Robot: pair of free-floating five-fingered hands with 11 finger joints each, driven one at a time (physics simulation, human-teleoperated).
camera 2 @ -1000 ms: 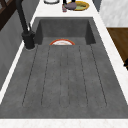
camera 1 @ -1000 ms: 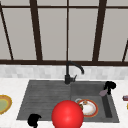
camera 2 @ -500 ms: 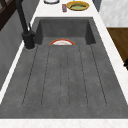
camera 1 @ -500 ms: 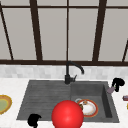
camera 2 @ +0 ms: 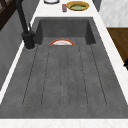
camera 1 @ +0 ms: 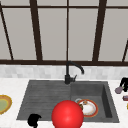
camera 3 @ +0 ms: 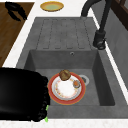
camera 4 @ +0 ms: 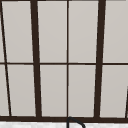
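At the sink's left, on the white counter (camera 1: 12, 87), a yellow-rimmed plate (camera 1: 3, 103) with a green centre sits at the frame edge. Just right of it, over the front edge of the draining board (camera 1: 42, 100), the left hand (camera 1: 33, 120) hangs with fingers curled, holding nothing. In the right side view it shows off the counter's front edge, over the wooden floor (camera 3: 10, 37).

Centre front: a red ball (camera 1: 67, 115) low in the front view, overlapping the basin's near edge. Black tap (camera 1: 68, 73) behind it, under the window (camera 1: 67, 30).

In the basin (camera 1: 105, 100), a red-rimmed plate (camera 3: 66, 88) lies flat near the drain, carrying a brown lump (camera 3: 64, 74) on its far rim.

Far right, the right hand (camera 1: 124, 83) is above the counter, beside a small mauve object (camera 1: 118, 90); contact and whether its fingers are spread cannot be told.
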